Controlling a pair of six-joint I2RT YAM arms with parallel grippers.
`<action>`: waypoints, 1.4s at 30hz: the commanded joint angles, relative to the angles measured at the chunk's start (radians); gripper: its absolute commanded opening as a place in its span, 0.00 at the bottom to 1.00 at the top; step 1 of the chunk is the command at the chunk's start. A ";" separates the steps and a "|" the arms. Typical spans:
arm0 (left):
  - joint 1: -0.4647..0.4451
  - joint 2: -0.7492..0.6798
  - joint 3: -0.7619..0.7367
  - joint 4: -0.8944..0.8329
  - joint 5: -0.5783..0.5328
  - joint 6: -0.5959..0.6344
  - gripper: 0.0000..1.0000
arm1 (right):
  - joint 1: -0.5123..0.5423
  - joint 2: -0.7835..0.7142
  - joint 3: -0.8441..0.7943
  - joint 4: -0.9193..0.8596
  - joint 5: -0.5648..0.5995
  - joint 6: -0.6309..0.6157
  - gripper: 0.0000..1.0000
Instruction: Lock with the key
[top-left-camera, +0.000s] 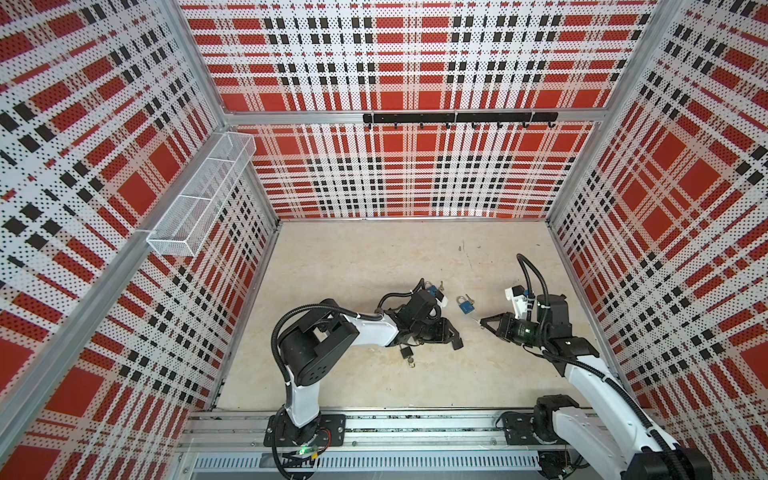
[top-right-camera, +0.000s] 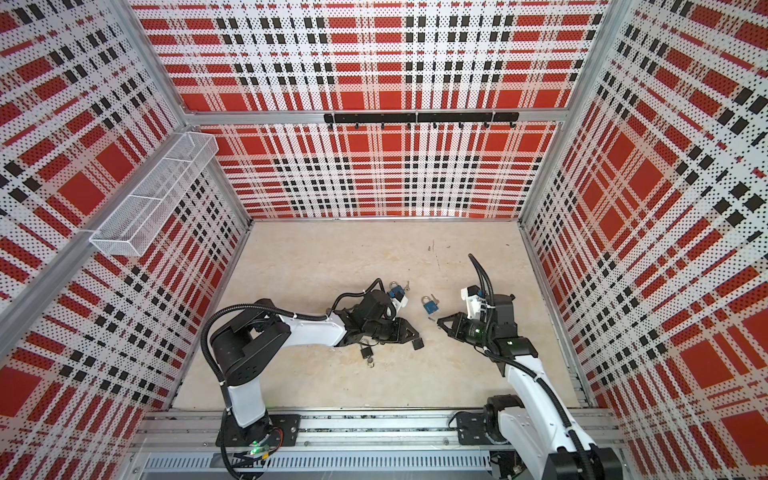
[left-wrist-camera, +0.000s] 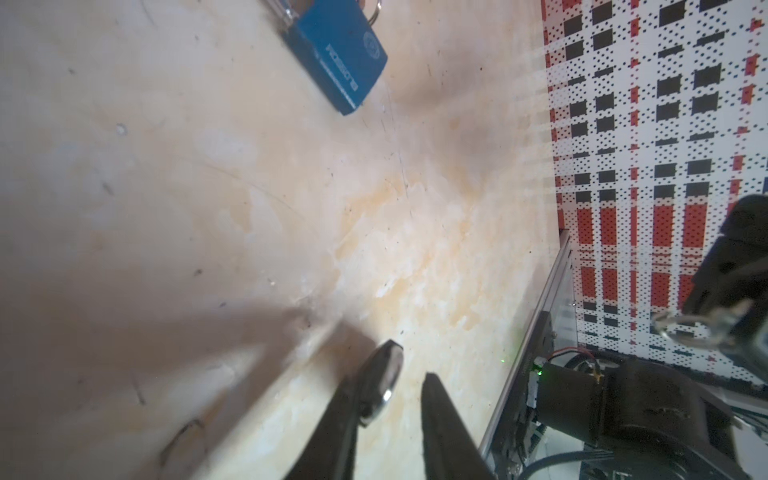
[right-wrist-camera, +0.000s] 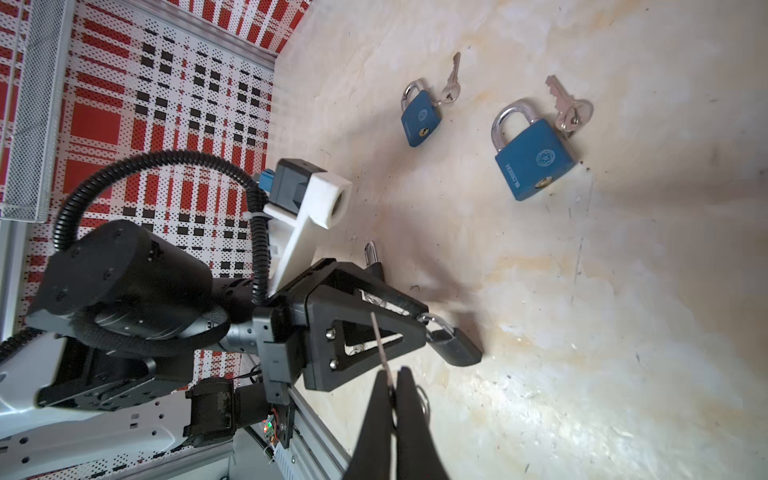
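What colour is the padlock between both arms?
The padlock is blue; right wrist view shows it best.

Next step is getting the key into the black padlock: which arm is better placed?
Right, most likely. The right end effector is shut on a key, close to the black padlock at the tip of the left end effector, whose fingers stand apart and hold no key.

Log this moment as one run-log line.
left gripper: open, small black padlock at its tips | right gripper: shut on thin metal key | blue padlock nearer right gripper, other blue padlock: lying untouched
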 joint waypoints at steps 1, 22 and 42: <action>-0.008 -0.010 0.018 0.014 -0.032 -0.001 0.33 | 0.026 0.006 -0.027 0.078 0.041 0.009 0.00; 0.020 -0.163 0.003 -0.164 -0.166 0.109 0.33 | 0.242 0.000 -0.162 0.206 0.378 0.145 0.00; 0.079 -0.285 -0.077 -0.191 -0.200 0.118 0.33 | 0.302 0.242 -0.151 0.415 0.441 0.143 0.00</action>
